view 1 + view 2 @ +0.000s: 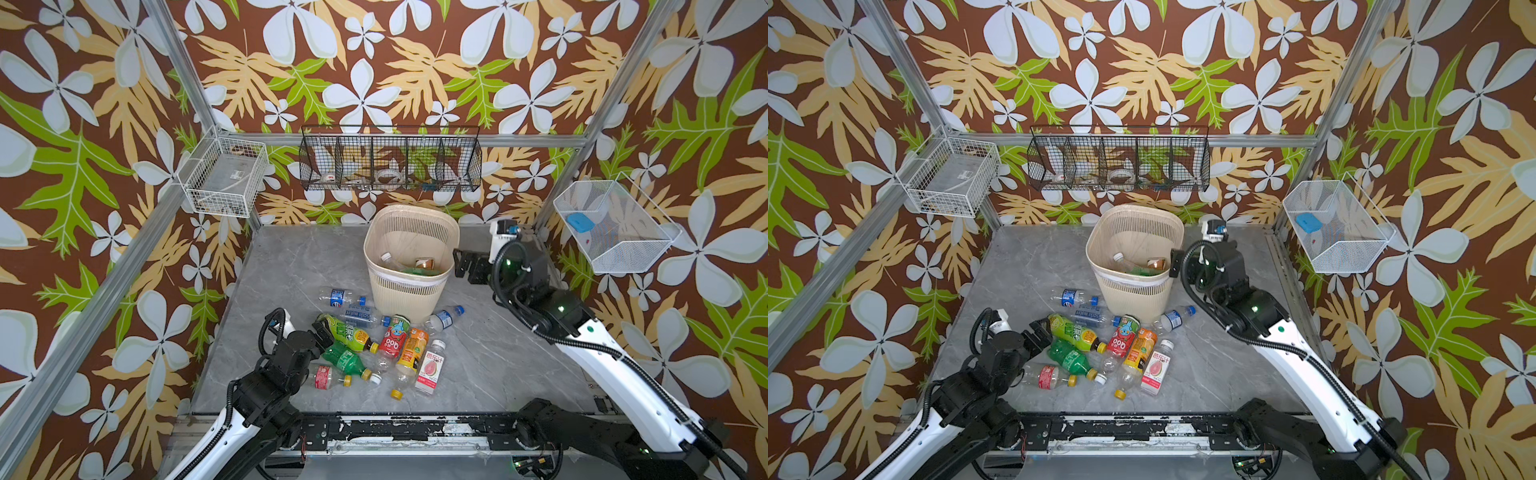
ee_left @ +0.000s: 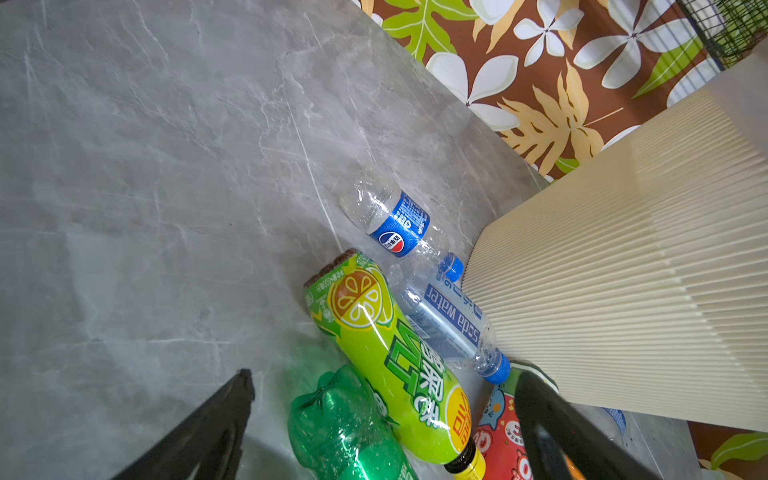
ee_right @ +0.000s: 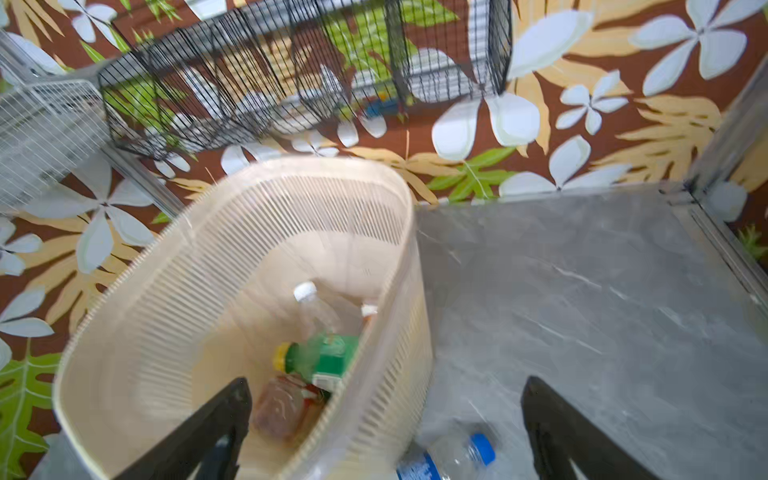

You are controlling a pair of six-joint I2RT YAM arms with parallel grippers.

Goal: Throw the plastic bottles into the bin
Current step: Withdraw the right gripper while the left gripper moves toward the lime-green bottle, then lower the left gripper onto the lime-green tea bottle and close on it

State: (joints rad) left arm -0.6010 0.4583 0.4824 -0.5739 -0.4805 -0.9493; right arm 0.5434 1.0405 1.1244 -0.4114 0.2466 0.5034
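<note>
Hovering just right of the bin (image 1: 405, 295) at the middle of both top views, the right gripper (image 1: 467, 264) stands about level with the rim, its jaws spread wide and empty. The right wrist view shows its two black fingers (image 3: 208, 432) apart over the bin's side. Inside the bin lie a clear bottle with a white cap (image 3: 313, 309), a green bottle with a yellow cap (image 3: 322, 357) and a brown bottle (image 3: 282, 409). The other plastic bottles (image 1: 374, 345) lie scattered on the grey table (image 1: 498, 353) just below the bin, in the lower middle of the frame. The left gripper (image 1: 322, 330) is at the left edge of that heap, jaws wide apart and gripping nothing. It is close over a lime-green bottle (image 1: 347, 332) and a dark green bottle (image 1: 347, 359); whether a finger touches either cannot be told. A blue-labelled bottle (image 1: 341, 297) lies left of the bin's base, and a blue-capped bottle (image 1: 444, 319) lies at its lower right.
</note>
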